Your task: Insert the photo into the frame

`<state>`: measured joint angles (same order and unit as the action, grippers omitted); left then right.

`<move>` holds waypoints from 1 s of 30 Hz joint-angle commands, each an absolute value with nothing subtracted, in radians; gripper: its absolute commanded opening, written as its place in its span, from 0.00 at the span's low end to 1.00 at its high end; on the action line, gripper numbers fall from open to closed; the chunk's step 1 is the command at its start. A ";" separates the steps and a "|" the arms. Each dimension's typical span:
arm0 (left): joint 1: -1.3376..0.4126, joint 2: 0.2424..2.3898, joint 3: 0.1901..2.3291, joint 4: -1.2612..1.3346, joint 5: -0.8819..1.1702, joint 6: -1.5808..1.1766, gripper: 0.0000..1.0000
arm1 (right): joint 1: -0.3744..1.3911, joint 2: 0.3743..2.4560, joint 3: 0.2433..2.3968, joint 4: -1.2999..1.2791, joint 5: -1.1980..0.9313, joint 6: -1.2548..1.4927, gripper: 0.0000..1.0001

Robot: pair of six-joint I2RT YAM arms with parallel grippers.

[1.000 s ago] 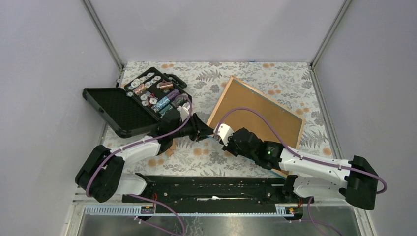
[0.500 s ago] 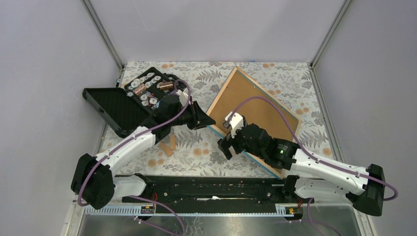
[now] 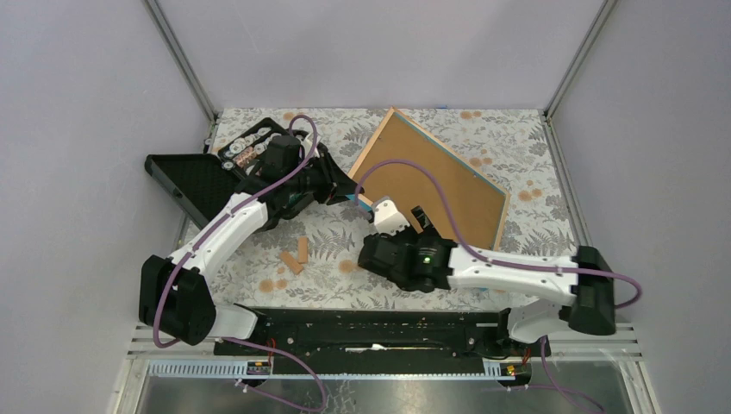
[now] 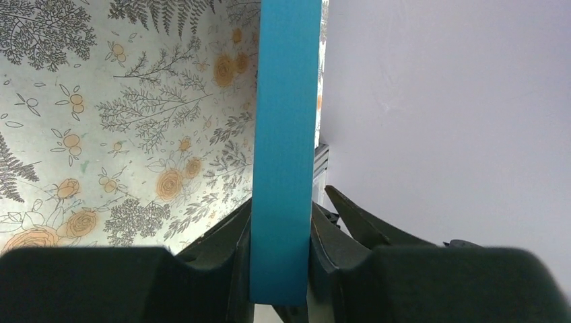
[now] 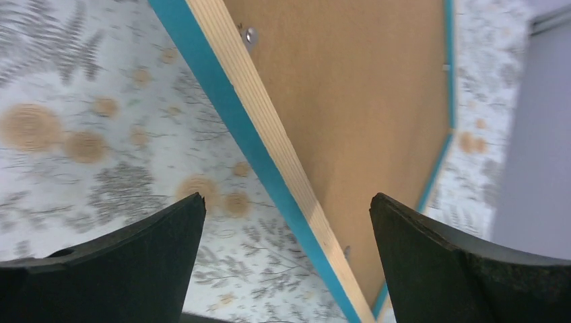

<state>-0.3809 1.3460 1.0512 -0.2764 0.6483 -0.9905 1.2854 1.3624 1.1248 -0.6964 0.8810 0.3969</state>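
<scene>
Nearest you, the right tool is released and wide open with nothing in it. The frame shows its wood-and-blue rim between the fingers, untouched. A little farther out, the left tool is clenched on the frame's left corner, pinching the blue rim edge-on.

That pinch is the only hold on the frame. With a thin rim gripped at one corner, the frame could swing about the pinch or slip out, and a quick move would make that likelier. It could then knock the case to the left, or the right tool's cable could snag it.

The frame lies back-up over the middle of the surface, brown backing showing. Its long axis runs from far-left to near-right. Its left end looks raised, though you cannot tell whether the far end rests down.

The photo is not in view. With the backing in place it has no way in.
</scene>
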 commanded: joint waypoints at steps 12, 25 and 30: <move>-0.336 1.385 1.144 -0.355 0.675 -0.934 0.00 | 1.299 1.812 1.371 -1.076 1.427 0.633 0.94; -0.309 1.418 1.173 -0.386 0.707 -0.899 0.00 | 1.223 1.970 1.460 -1.475 1.453 1.098 0.64; -0.310 1.427 1.166 -0.374 0.723 -0.909 0.00 | 1.222 1.858 1.401 -1.065 1.346 0.703 0.41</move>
<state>-0.3187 1.4227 1.1358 -0.3580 0.7353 -0.9531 1.2255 1.9896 1.4342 -1.3632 1.3849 0.9459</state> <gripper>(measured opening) 0.295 0.485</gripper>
